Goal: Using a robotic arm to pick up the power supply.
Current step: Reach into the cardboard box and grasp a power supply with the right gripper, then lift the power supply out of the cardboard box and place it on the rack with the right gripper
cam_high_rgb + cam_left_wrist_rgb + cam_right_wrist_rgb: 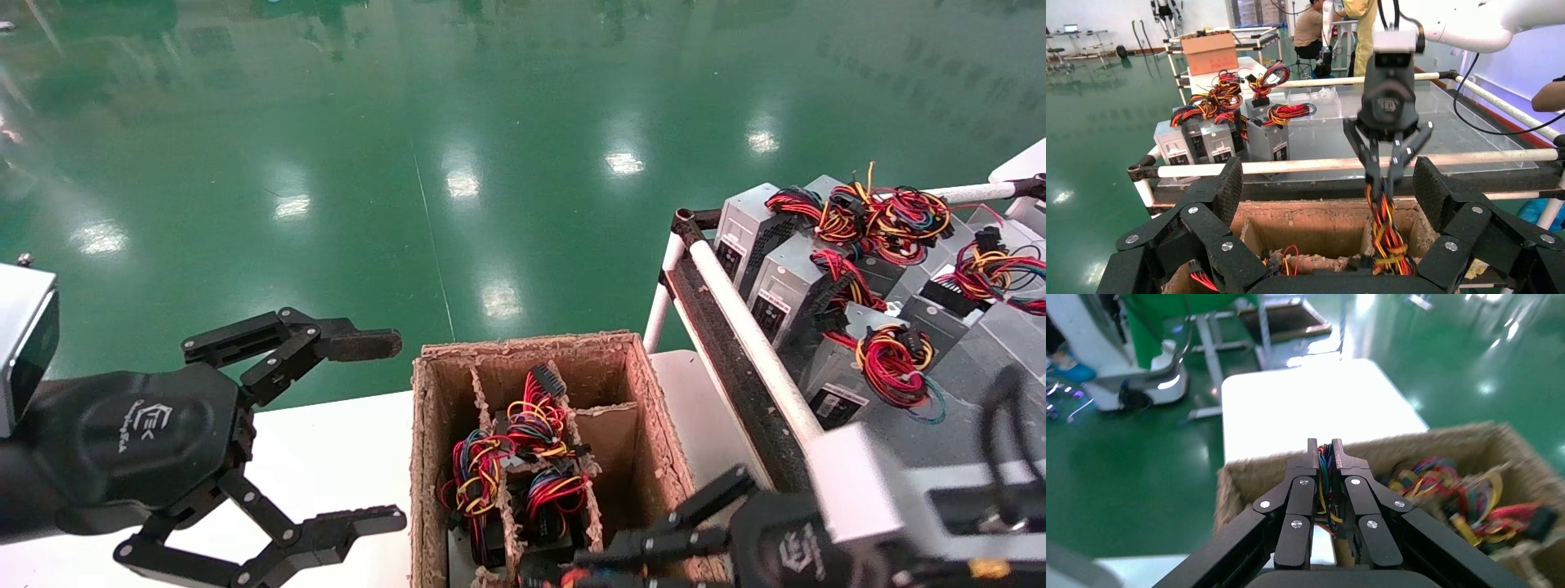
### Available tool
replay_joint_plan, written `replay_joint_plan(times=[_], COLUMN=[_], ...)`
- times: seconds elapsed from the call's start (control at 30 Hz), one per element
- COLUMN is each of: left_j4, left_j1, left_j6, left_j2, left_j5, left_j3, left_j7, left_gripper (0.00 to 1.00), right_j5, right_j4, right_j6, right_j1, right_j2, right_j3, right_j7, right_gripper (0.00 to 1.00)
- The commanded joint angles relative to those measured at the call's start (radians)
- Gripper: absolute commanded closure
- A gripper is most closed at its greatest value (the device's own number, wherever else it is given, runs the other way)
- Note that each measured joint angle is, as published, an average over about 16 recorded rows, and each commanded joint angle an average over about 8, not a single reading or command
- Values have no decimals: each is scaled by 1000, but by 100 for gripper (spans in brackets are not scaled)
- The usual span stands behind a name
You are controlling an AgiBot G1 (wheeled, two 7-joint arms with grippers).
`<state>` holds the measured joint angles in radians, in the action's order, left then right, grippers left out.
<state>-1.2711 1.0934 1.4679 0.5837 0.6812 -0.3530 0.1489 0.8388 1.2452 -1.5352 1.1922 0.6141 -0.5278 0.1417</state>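
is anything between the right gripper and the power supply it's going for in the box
Only the supply's own wires. The right gripper is shut on a wire bundle rising from a cell of the cardboard box, so its fingers hold wires, not the casing, which is hidden below in the box. The left gripper is open beside the box, out of the way.

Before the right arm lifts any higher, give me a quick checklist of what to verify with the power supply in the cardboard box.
1. Right pincer shut on something: ok, clamped on the wire bundle.
2. Grip on the power supply's metal body: not ok, only the wires are pinched.
3. Power supply clear of the cardboard box: cannot tell, its body is hidden among the dividers.
4. Wires free of neighbouring bundles: cannot tell, they lie tangled close together.
5. Left pincer out of the way: ok, open and beside the box over the white table.
6. Pincer centred on the wires: ok in the right wrist view.
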Motion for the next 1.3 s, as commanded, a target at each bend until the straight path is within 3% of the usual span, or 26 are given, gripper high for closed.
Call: replay_joint_plan(times=[0.03, 0.43, 0.83, 1.03, 1.3], left_j4=[0, 0, 0, 0, 0], left_j1=[0, 0, 0, 0, 0], left_j6=[0, 0, 0, 0, 0], left_j2=[0, 0, 0, 0, 0], left_j5=[0, 0, 0, 0, 0], left_j3=[0, 0, 0, 0, -1], left_j7=[0, 0, 0, 0, 0], left_gripper=[0, 0, 0, 0, 0], right_j5=[-26, -173, -269, -223, -51], right_j4=[7, 10, -127, -287, -611], right_j6=[6, 71, 177, 202, 250], right_j1=[-2, 11, 45, 181, 485], right_j2=[-11, -66, -94, -57, 41], right_j3=[14, 115, 205, 188, 117], right_j7=[-3, -7, -11, 30, 28], right_gripper=[100, 100, 100, 100, 100])
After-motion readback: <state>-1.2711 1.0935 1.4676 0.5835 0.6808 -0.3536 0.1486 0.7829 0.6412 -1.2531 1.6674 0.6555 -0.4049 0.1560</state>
